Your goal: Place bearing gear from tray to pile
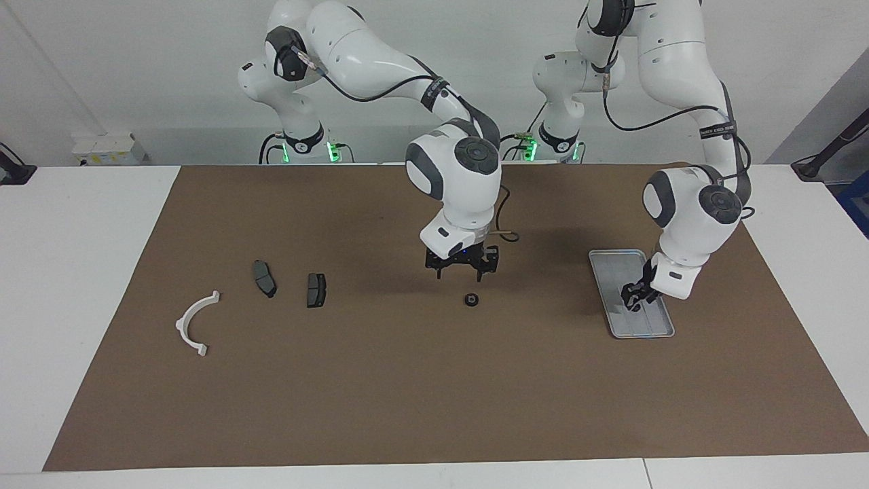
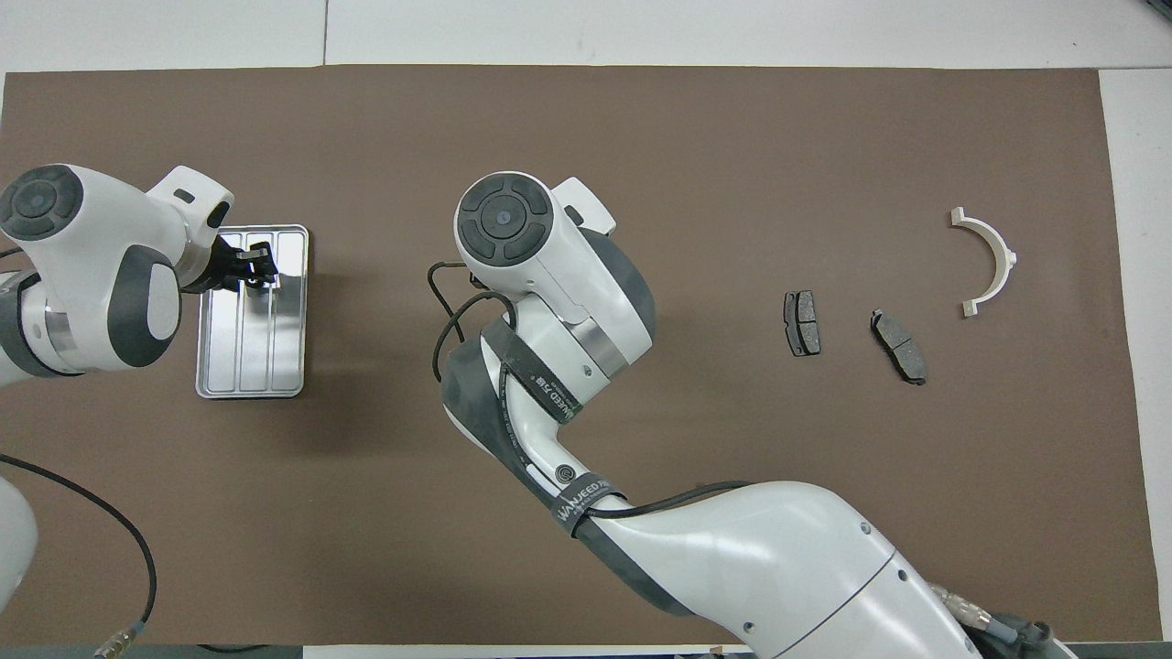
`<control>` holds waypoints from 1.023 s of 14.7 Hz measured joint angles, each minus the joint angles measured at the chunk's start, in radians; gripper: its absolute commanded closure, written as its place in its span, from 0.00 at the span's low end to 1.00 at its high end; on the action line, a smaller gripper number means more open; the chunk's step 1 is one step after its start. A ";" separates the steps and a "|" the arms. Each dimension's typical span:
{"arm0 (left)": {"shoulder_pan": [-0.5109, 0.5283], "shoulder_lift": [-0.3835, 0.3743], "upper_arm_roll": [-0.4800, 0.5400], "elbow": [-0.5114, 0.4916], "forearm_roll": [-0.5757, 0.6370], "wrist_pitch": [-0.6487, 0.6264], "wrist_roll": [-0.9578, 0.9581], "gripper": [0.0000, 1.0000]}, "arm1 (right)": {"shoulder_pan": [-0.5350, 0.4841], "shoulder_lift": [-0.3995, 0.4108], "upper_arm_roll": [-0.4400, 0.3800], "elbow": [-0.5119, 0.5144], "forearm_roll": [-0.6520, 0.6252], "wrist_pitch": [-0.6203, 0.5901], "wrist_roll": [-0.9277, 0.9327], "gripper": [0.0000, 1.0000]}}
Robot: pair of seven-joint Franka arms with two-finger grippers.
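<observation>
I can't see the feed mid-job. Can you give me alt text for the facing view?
The left gripper is down in the tray at the left arm's end of the brown mat. The right gripper hangs open over mid-mat, by a small black gear. Two dark grey pads and a white half-ring bracket lie toward the right arm's end.

A white tabletop (image 1: 61, 285) carries a wide brown mat (image 1: 380, 380) that covers most of it. A plain white wall (image 1: 136, 61) rises at the robots' end, with a small white box (image 1: 108, 148) at its foot. The light is even.
</observation>
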 measured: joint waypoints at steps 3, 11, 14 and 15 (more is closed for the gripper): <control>0.002 0.003 0.001 -0.001 0.000 0.004 0.006 0.50 | 0.008 0.016 0.000 0.001 0.000 0.028 0.000 0.08; 0.023 0.013 -0.004 -0.002 0.000 0.035 0.015 0.51 | 0.009 0.049 0.000 -0.003 0.000 0.106 0.000 0.08; 0.023 0.020 -0.006 -0.002 0.000 0.043 0.015 0.51 | 0.009 0.061 0.000 -0.018 0.000 0.131 0.000 0.08; 0.023 0.021 -0.006 -0.002 0.000 0.045 0.015 0.53 | 0.009 0.063 0.000 -0.028 0.000 0.143 0.000 0.08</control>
